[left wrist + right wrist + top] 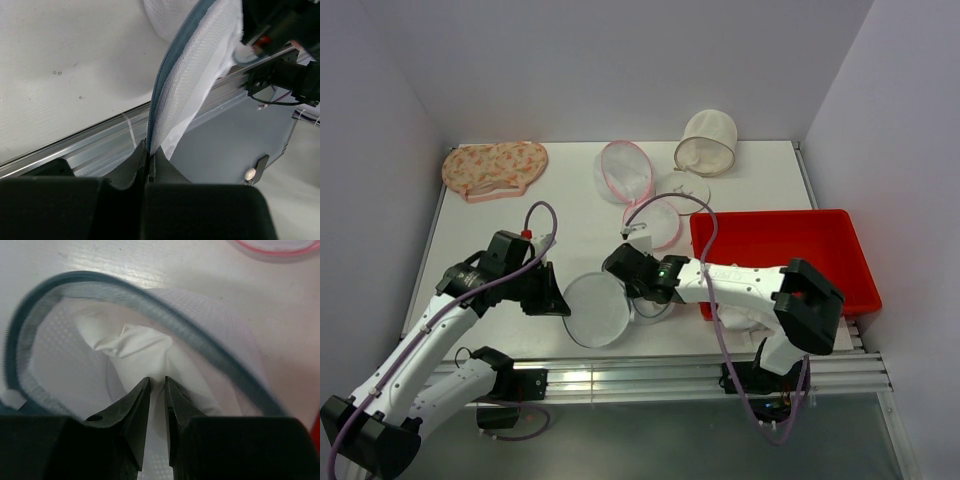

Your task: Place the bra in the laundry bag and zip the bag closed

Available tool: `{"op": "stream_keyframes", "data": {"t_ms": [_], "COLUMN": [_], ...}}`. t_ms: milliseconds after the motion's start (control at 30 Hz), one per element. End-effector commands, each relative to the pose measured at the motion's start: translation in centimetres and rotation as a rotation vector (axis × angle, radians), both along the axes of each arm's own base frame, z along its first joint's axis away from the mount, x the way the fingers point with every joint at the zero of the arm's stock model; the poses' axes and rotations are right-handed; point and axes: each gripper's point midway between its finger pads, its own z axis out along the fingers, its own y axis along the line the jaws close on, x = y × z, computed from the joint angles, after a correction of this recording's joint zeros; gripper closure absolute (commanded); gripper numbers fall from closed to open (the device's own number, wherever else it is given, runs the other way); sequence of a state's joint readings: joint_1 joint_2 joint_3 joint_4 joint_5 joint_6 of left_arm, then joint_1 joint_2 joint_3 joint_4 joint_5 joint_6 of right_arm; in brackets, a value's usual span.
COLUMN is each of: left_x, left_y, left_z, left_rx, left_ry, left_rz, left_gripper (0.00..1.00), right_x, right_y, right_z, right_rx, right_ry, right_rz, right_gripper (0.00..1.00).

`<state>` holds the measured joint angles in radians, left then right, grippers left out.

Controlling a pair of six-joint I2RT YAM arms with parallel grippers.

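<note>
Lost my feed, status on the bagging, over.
Left claw shut on laundry bag rim. Right claw nearly closed at bra inside bag, grip unclear. Bag unzipped. No obstruction seen.

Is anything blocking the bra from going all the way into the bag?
Nothing visible does. The bra lies inside the laundry bag, past its blue-grey rim, right at the tips of the right gripper. The left gripper only pinches the rim at the bag's edge.

Round white mesh laundry bag [595,308], blue-grey zipper rim, unzipped; white bra [134,346] crumpled inside
</note>
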<state>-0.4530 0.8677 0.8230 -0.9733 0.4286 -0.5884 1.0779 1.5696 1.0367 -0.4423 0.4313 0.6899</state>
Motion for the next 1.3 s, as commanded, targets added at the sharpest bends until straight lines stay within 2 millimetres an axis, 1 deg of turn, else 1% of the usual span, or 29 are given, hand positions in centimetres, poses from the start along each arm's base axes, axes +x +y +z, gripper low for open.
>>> {"op": "stream_keyframes", "data": {"t_ms": [0,67,167,267,300,367,400,433,500,533,567,667,733,833,867,933,967,1000,1033,1067,1100,1167,1200,1233,1267], "left_x": [0.7,0.7,0.7,0.8,0.7,0.8,0.8,0.8,0.9,0.9,0.9,0.9,1.0,1.0,1.0,0.9,1.0,1.0,1.0,0.9,0.9,0.8,0.8,0.8,0.8], "left_y": [-0.4,-0.5,-0.6,-0.5,-0.5,-0.6,-0.6,-0.6,-0.7,-0.8,-0.8,-1.0,-1.1,-1.1,-1.1,-1.2,-1.2,-1.1,-1.2,-1.2,-1.2,-1.2,-1.2,-1.2,-1.2], "left_z": [2.2,2.4,2.3,2.0,1.9,1.8,1.8,1.8,1.8,1.8,1.8,1.9,1.9,1.8,1.9,1.9,1.9,1.9,1.9,1.9,1.9,1.7,1.7,1.7,1.8], "left_rx": [-0.037,-0.046,-0.052,-0.044,-0.042,-0.043,-0.045,-0.045,-0.048,-0.049,-0.05,-0.058,-0.065,-0.068,-0.069,-0.07,-0.07,-0.07,-0.07,-0.071,-0.071,-0.07,-0.071,-0.073,-0.074], "left_ry": [-0.049,-0.051,-0.048,-0.042,-0.04,-0.037,-0.035,-0.035,-0.034,-0.033,-0.031,-0.029,-0.029,-0.024,-0.026,-0.025,-0.025,-0.027,-0.027,-0.025,-0.024,-0.02,-0.02,-0.019,-0.018], "left_rz": [0.008,0.011,0.012,0.018,0.019,0.019,0.02,0.021,0.017,0.016,0.015,0.013,0.012,0.013,0.012,0.011,0.013,0.011,0.01,0.011,0.007,0.006,0.004,0.003,0.003], "left_gripper": [1.0,1.0,0.98,0.97,0.98,0.98,0.98,0.98,0.98,0.98,0.98,0.98,0.98,0.98,0.98,0.98,0.98,0.98,0.98,0.98,0.98,0.98,0.98,0.98,0.98], "right_x": [-0.4,-0.3,-0.1,0.4,0.6,0.7,0.7,0.7,0.6,0.5,0.5,0.1,-0.4,-2.0,-3.2,-4.4,-5.1,-6.3,-6.9,-7.6,-8.7,-9.8,-10.2,-11.2,-11.7], "right_y": [-0.3,-0.4,-0.6,-0.7,-0.8,-0.9,-1.0,-1.1,-1.3,-1.5,-1.6,-1.8,-1.6,-0.6,0.2,1.4,1.9,2.9,3.5,4.0,5.0,6.0,6.6,7.5,7.9], "right_z": [-2.9,-3.2,-2.3,0.2,1.5,3.2,4.0,5.6,6.9,8.1,8.5,9.8,10.3,11.5,11.9,12.5,12.7,12.9,13.1,13.1,13.2,13.1,13.4,12.8,12.6], "right_rx": [-0.045,-0.052,-0.043,-0.029,-0.01,0.008,0.023,0.049,0.069,0.091,0.094,0.11,0.116,0.137,0.144,0.17,0.175,0.177,0.181,0.176,0.166,0.149,0.151,0.129,0.116], "right_ry": [0.033,0.034,0.013,-0.029,-0.052,-0.071,-0.082,-0.101,-0.119,-0.133,-0.14,-0.158,-0.168,-0.202,-0.216,-0.234,-0.242,-0.256,-0.267,-0.279,-0.299,-0.321,-0.332,-0.343,-0.353], "right_rz": [-0.019,-0.024,-0.027,-0.036,-0.04,-0.038,-0.04,-0.04,-0.037,-0.035,-0.032,-0.021,-0.006,0.045,0.081,0.115,0.136,0.167,0.184,0.202,0.227,0.253,0.261,0.287,0.306], "right_gripper": [0.75,0.76,0.76,0.75,0.75,0.73,0.71,0.7,0.62,0.59,0.55,0.47,0.46,0.45,0.44,0.43,0.41,0.41,0.4,0.38,0.37,0.36,0.36,0.35,0.35]}}
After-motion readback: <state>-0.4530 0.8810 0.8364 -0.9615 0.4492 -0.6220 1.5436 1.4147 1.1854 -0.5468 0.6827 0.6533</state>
